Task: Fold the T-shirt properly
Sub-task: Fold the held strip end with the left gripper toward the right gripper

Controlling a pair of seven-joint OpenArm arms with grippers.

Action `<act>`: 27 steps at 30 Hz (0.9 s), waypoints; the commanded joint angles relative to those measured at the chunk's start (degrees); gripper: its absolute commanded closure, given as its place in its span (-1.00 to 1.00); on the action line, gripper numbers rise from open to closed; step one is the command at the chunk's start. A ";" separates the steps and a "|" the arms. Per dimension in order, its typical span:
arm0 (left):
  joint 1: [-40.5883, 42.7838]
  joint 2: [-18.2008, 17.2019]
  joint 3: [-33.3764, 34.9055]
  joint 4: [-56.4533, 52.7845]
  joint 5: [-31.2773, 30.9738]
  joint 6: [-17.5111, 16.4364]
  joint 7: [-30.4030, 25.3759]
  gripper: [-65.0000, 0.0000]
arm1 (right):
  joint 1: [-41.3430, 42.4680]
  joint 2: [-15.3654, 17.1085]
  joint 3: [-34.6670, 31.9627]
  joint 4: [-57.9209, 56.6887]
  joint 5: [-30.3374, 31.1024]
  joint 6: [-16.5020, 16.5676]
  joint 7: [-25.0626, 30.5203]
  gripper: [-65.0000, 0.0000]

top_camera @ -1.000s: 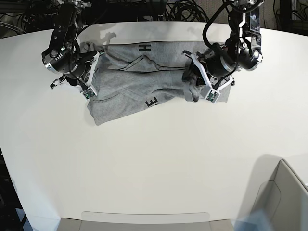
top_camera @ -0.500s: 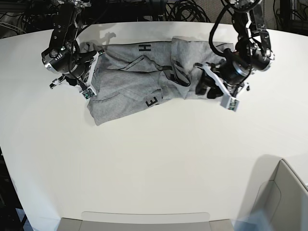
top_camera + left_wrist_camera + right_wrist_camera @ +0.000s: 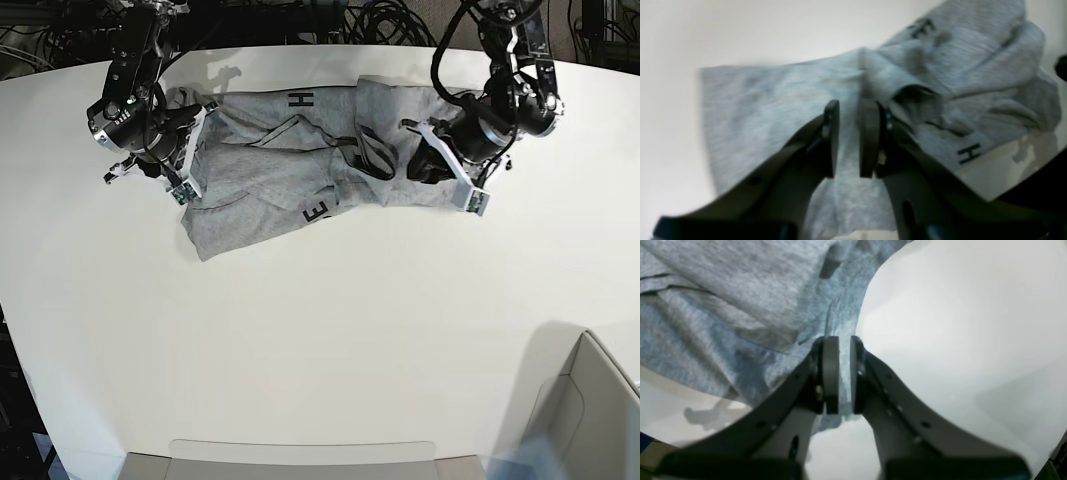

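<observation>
Shirt (image 3: 290,165) lies crumpled at far side of tabletop (image 3: 320,340), between both arms. Left pincer (image 3: 849,138) slightly parted above cloth, gripping nothing. Right pincer (image 3: 844,373) hovers above shirt edge.

T-shirt (image 3: 780,100) motion-blurred, lettering only partly legible in left wrist view.

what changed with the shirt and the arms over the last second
The left claw dragged its end of the T-shirt outward toward the base view's right, opening a bunched fold into a flatter panel, then eased back a little over the cloth. The right claw stayed at the shirt's other edge, and that half of the shirt lies as before.
</observation>
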 commanded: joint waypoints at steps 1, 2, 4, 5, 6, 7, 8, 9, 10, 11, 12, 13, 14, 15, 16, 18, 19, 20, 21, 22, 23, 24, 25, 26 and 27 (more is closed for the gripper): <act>-0.42 -0.24 0.79 -0.51 -0.60 0.06 -1.08 0.69 | 0.65 0.23 0.20 1.05 0.27 0.60 0.64 0.79; -0.51 -0.15 1.32 -1.65 -0.60 0.06 -1.17 0.69 | 0.56 0.23 0.20 1.05 0.27 0.60 0.64 0.79; -0.60 -0.15 1.85 -2.97 -0.60 0.06 -1.26 0.69 | 0.39 0.23 0.29 1.05 0.27 0.60 0.64 0.79; -1.04 -0.15 1.85 -3.06 -0.60 0.06 -1.61 0.69 | 0.39 0.23 0.29 1.05 0.27 0.60 0.64 0.79; -1.57 -0.06 1.93 -3.06 -0.60 0.06 -2.05 0.69 | 0.39 0.23 0.29 1.05 0.27 0.60 0.64 0.79; -1.92 -0.06 1.93 -3.06 -0.60 0.06 -2.22 0.69 | 0.39 0.23 0.29 1.05 0.27 0.60 0.64 0.79; -2.36 0.03 2.02 -3.23 -0.60 0.06 -2.22 0.69 | 0.39 0.23 0.29 1.05 0.27 0.60 0.64 0.79; -2.53 0.55 2.20 -3.23 -0.60 0.06 -2.22 0.69 | 0.39 0.23 0.29 1.05 0.27 0.60 0.64 0.79; -2.53 0.99 2.90 -3.23 -0.60 0.06 -2.22 0.69 | 0.39 0.23 0.29 1.05 0.27 0.60 0.64 0.79; -2.62 1.35 4.13 -3.23 -0.60 0.06 -2.22 0.69 | 0.39 0.23 0.29 1.05 0.27 0.60 0.64 0.79; -3.15 1.43 5.54 -3.23 -0.60 0.06 -2.31 0.69 | 0.48 0.23 0.29 1.05 0.27 0.60 0.64 0.79; -4.20 1.43 7.65 -3.32 -0.60 0.06 -2.49 0.69 | 0.48 0.23 0.29 1.05 0.27 0.60 0.64 0.79; -5.08 1.43 9.32 -3.50 -0.60 0.06 -2.58 0.69 | 0.48 0.14 0.29 1.05 0.27 0.60 0.64 0.79; -5.61 1.52 10.72 -4.20 -0.60 0.06 -2.58 0.69 | 0.56 0.14 0.29 1.05 0.27 0.60 0.64 0.79; -5.87 1.61 12.13 -4.82 -0.60 0.06 -2.66 0.69 | 0.65 0.05 0.29 1.05 0.27 0.60 0.64 0.79; -7.11 2.31 13.19 -4.82 -0.77 0.06 -2.66 0.69 | 0.74 0.05 0.29 1.05 0.27 0.60 0.64 0.79; -7.37 3.10 12.83 -4.73 -0.77 0.06 -2.66 0.69 | 0.74 0.05 0.29 1.05 0.27 0.60 0.64 0.79; -7.37 3.54 11.96 -4.29 -0.77 0.06 -2.66 0.69 | 0.74 0.05 0.29 1.05 0.27 0.60 0.64 0.79; -7.46 3.81 10.64 -3.59 -0.77 0.06 -2.66 0.69 | 0.74 0.14 0.29 1.05 0.27 0.60 0.64 0.79; -7.37 3.89 9.41 -2.97 -0.77 0.06 -2.66 0.69 | 0.74 0.14 0.29 1.05 0.27 0.60 0.64 0.79; -7.37 3.89 7.74 -1.92 -0.77 0.06 -2.66 0.69 | 0.74 0.14 0.29 1.05 0.27 0.60 0.64 0.79; -7.28 3.72 5.71 -1.30 -0.77 0.06 -2.66 0.69 | 0.74 0.14 0.29 1.05 0.27 0.60 0.64 0.79; -7.11 3.54 4.04 -1.21 -0.77 0.06 -2.58 0.70 | 0.74 0.14 0.38 1.05 0.27 0.60 0.64 0.80; -5.96 3.46 1.67 -1.21 -0.69 0.06 -2.58 0.70 | 0.74 0.14 0.38 1.05 0.35 0.60 0.64 0.80; -4.38 3.37 -0.97 -1.21 -0.60 -0.21 -2.66 0.70 | 0.74 0.05 0.38 1.05 0.35 0.60 0.64 0.80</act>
